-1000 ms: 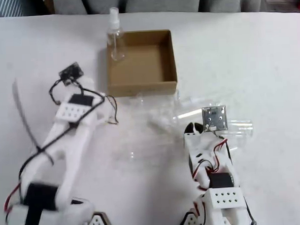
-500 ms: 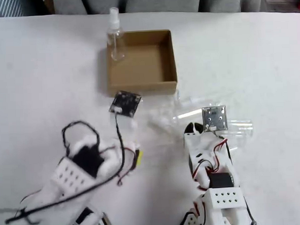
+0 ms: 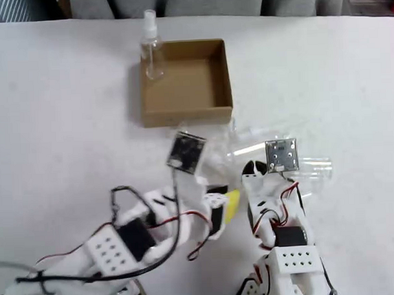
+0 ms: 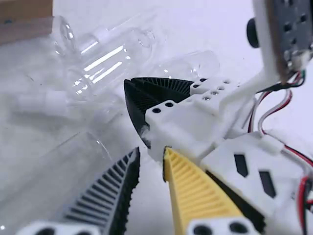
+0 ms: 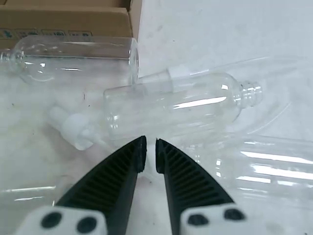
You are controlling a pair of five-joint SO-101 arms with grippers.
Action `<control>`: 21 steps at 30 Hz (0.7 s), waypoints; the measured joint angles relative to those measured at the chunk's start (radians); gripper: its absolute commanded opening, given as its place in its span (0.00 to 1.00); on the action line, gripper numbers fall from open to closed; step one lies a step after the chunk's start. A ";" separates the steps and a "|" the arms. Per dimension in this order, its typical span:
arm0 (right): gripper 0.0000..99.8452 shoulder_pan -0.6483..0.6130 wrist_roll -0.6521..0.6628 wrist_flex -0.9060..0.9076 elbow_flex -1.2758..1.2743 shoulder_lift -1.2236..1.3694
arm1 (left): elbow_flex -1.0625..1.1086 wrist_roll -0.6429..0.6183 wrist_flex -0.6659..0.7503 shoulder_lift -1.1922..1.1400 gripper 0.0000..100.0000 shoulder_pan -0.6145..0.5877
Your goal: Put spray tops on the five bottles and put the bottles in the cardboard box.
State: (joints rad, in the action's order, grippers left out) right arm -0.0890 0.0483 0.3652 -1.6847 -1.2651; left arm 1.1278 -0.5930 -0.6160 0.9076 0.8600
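While I am holding my left gripper (image 4: 149,155) low over the table (image 3: 65,94), just beside my right gripper (image 5: 150,143), both pairs of fingers are sitting nearly together. Only a narrow slit is showing between each pair, and neither is gripping anything. My left fingertips are pointing at the white body of my right arm, and a clear bottle (image 4: 54,166) is lying on its side close along my grey finger.

My right fingertips are hanging over the heap of unfinished bottles. An open-necked bottle (image 5: 176,105) is lying on its side just ahead of them. A loose spray top (image 5: 73,131) is lying on the table right beside that bottle's base. A second spray top (image 5: 171,74) is resting against its upper side, its thin tube trailing off across the table. Another bare bottle (image 5: 73,58) is lying near the wall of the cardboard box (image 3: 185,83), and one more bottle (image 5: 266,166) is lying on the other side of my fingers.

From the high view, the box is standing on the far side of the heap. One capped bottle (image 3: 152,49) is standing upright in its far left corner.
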 measured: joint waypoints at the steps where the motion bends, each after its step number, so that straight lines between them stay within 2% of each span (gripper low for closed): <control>1: 0.02 0.000 0.000 0.000 0.000 0.000 | 0.000 0.000 0.034 -0.041 0.10 0.005; 4: 0.02 0.009 0.000 0.000 0.000 0.000 | -0.034 -0.003 0.104 -0.203 0.10 0.008; 9: 0.02 0.028 0.054 0.000 0.000 0.000 | -0.147 -0.003 0.115 -0.470 0.10 0.006; 13: 0.02 0.032 0.115 0.000 0.000 0.000 | -0.170 -0.003 0.127 -0.557 0.10 0.006; 21: 0.02 0.031 0.127 0.000 0.000 0.000 | -0.201 -0.066 0.164 -0.694 0.10 0.008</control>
State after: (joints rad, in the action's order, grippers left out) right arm -0.0583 0.1757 0.3652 -1.6847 -1.2651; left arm 0.9268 -0.6590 -0.4519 0.2140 0.8677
